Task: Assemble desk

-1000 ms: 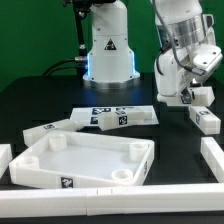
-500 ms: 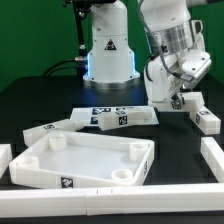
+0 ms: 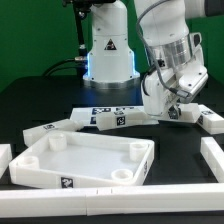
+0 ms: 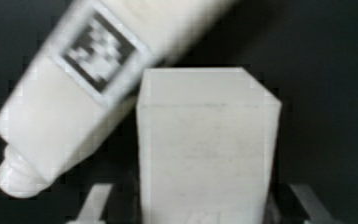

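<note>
Closed tight, the claw [image 3: 176, 108] [image 4: 197, 206] grips a short white desk leg, the held leg [image 3: 182, 114] [image 4: 202, 130]. In the wrist view its fingers [image 4: 105, 200] sit on both sides of this square leg and press on it. The claw is low, near the black tabletop [image 3: 30, 100], on the exterior view's right. I cannot tell if the held leg rests on the tabletop or is just above it.

Another leg, the tagged leg [image 3: 212, 119] [image 4: 83, 90], lies just beside the held leg. It has a black-and-white square tag and one round end. In the wrist view it is tilted and looks like it touches the held leg near one corner.

The big desk top [image 3: 95, 141] lies flat at the front of the tabletop, with its raised rim up. A round socket [image 3: 122, 175] shows in each of its corners. It is well apart from the claw.

Two more legs lie behind the desk top: the left leg [image 3: 52, 130] and the middle leg [image 3: 140, 117]. The marker board [image 3: 92, 110] lies flat just behind the middle leg.

Long white border bars [image 3: 110, 190] lie around the edge of the tabletop. The white robot base [image 3: 108, 50] stands at the back.
</note>
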{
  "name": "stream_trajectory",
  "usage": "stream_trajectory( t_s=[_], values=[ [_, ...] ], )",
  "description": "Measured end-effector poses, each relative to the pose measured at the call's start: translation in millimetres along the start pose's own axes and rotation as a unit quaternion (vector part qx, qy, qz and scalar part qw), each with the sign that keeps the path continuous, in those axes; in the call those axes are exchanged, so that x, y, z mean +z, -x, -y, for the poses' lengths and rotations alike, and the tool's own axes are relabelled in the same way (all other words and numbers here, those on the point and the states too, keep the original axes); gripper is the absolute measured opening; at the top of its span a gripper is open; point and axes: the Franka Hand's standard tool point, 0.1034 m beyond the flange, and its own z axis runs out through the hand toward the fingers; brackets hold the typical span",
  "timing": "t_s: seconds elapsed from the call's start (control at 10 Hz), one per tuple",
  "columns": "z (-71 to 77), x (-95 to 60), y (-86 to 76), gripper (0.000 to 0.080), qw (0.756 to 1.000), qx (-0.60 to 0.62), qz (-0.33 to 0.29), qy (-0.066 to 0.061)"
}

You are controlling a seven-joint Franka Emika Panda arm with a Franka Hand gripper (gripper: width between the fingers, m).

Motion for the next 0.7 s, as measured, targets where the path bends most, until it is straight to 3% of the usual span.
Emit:
stream_trajectory(
  t_s=[0.1,0.2,0.3,0.4,0.5,0.7],
  values=[
    [-0.8,-0.1,0.3,0.0357,1.000,-0.001,0.000,0.000],
    [-1.1,0.7,-0.2,0.0357,1.000,-0.001,-0.001,0.001],
    [-1.3,1.0,-0.5,0.0559,1.000,-0.001,-0.001,0.001],
    [-1.3,1.2,-0.6,0.0559,1.000,-0.001,-0.001,0.001],
    [-1.0,0.1,-0.4,0.0630,1.000,-0.006,0.000,0.001],
    [3.0,-36.0,1.4,0.0646,0.998,-0.060,0.026,-0.005]
  ],
)
